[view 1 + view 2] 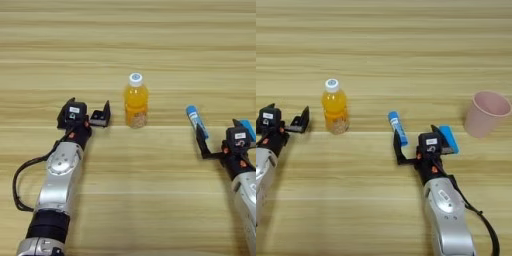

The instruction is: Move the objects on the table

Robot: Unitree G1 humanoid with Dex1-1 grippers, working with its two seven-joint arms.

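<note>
Tabletop [381, 40] first: wide light wood, plank grain running side to side, filling both views. Then the two silver arms coming up from the bottom edge, left one [57, 180] with a black cable looped beside it, right one [448, 215] also trailing a cable. Left gripper [87, 112] sitting low at the table just left of the orange-juice bottle [136, 102], black fingers spread apart, nothing between them, nearer finger [101, 117] close to the bottle but not touching. Bottle standing upright, white cap on top, roughly mid-table. Pink plastic cup [486, 114] upright off to the right, well apart from the bottle, seen only in the right eye view. Right gripper [418, 145] parked between bottle and cup, fingers spread wide too. Two blue objects right at that gripper: a stick-shaped tube [398, 128] lying slanted on the wood with a white end, against the left-hand finger [399, 147]; a flat blue block [448, 138] on the other side of the gripper, up against its body. Can't tell whether either object is actually pinched or just lying next to the fingers, since the gap between the fingers looks bare. Neither object touching the cup or the bottle.
</note>
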